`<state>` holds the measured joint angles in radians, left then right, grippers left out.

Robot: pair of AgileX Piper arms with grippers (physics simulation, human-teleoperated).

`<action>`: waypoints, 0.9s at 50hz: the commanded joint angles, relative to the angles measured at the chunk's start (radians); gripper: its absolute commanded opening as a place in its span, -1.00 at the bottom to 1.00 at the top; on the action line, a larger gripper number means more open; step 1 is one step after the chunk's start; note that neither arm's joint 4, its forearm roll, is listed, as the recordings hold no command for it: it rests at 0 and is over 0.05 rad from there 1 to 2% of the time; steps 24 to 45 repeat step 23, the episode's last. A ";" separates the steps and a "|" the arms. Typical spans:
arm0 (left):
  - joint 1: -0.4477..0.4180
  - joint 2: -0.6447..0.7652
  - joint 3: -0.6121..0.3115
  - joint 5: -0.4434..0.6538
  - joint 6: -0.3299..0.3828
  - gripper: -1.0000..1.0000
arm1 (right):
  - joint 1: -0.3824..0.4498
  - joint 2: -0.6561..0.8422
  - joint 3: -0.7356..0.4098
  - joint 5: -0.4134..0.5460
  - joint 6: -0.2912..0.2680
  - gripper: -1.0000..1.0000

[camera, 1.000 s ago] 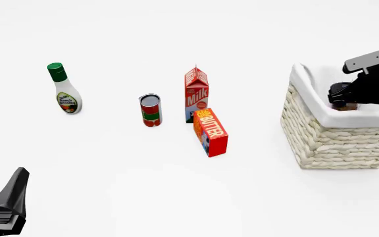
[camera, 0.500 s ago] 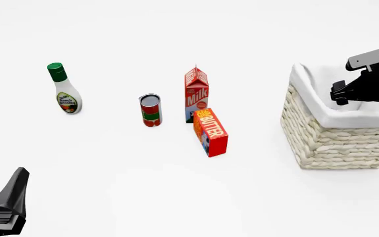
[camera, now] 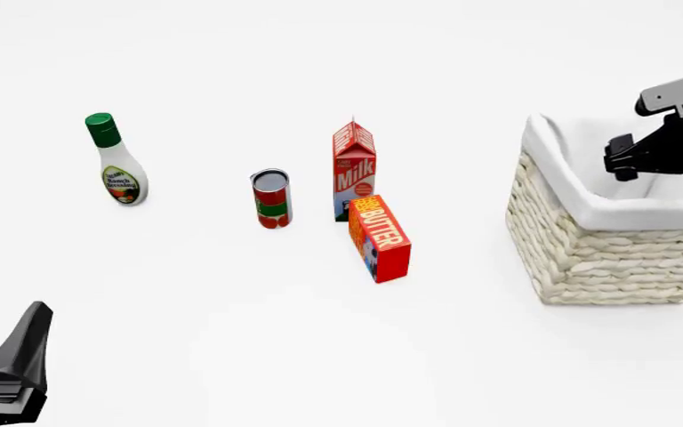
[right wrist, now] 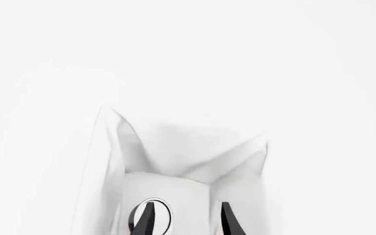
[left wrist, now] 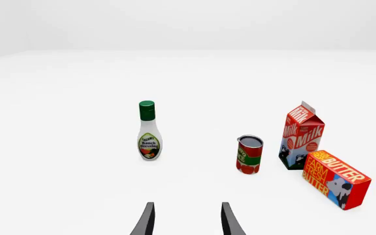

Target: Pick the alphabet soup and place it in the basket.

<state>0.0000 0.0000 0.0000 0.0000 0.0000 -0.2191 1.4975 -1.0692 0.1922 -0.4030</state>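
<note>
The alphabet soup [right wrist: 152,211] looks delivered, standing inside the basket [camera: 579,258] beneath the right gripper [right wrist: 188,218], whose fingers are spread and empty.

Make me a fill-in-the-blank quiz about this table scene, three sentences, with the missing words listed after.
1. The right gripper hovers over the ____, its fingers apart.
2. The dressing bottle has a ____ cap.
3. The butter box lies in front of the ____ carton, beside the red-and-green can.
Missing words: basket; green; milk.
</note>
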 commanded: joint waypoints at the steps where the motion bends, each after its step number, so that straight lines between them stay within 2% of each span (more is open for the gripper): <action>1: 0.000 0.000 0.000 0.000 0.000 1.00 | -0.001 -0.083 0.013 0.031 0.001 1.00; 23: 0.000 0.000 0.000 0.000 0.000 1.00 | 0.020 -0.305 0.023 0.141 0.015 1.00; 45: 0.000 0.000 0.000 0.000 0.000 1.00 | 0.020 -0.305 0.023 0.141 0.015 1.00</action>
